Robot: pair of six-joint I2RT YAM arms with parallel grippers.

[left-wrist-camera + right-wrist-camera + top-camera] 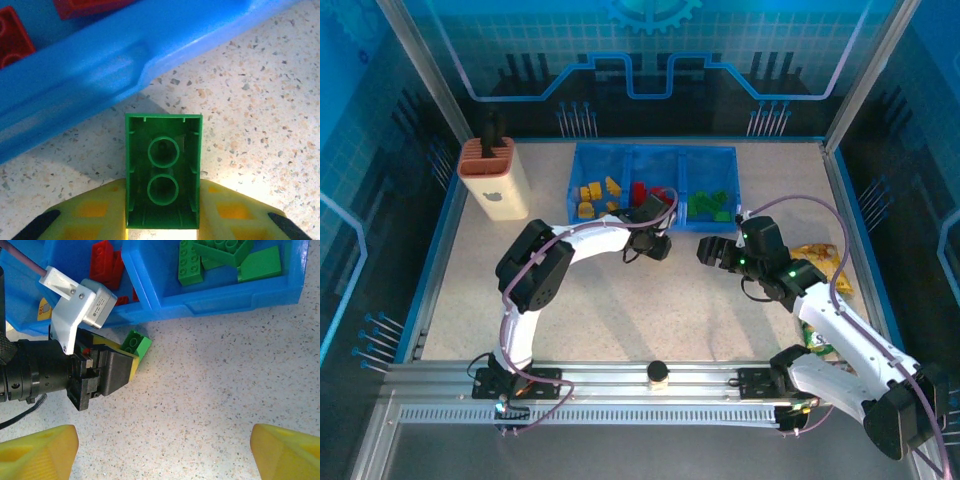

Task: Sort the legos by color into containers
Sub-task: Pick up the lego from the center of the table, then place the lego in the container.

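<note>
- The left gripper (658, 243) is closed on a green brick (163, 172). In the left wrist view its yellow pads (90, 215) press against both long sides of the brick, whose hollow underside with two round tubes faces the camera.
- The green brick sits just outside the near wall of the blue tray (620, 150), over the speckled table (620, 300) and close to the wall, but not inside any compartment. Whether it rests on the table or is lifted clear of it I cannot tell.
- In the right wrist view the same brick pokes out of the left gripper's tips with its hollow underside tilted up and toward the tray, near the divider between the middle and right compartments.
- The tray lies at the far side of the table with three compartments side by side – yellow bricks (595, 195) in the left one, red bricks (645, 192) in the middle, green bricks (712, 205) in the right.
- The right gripper (712, 252) is spread wide with nothing between its yellow fingertips (40, 447). It hovers over bare table just right of the left gripper, pointing toward the tray.
- A beige holder (495, 180) with an orange ribbed top stands left of the tray, well apart from both grippers.
- A yellow snack bag (820, 260) lies by the right arm, partly hidden behind it.
</note>
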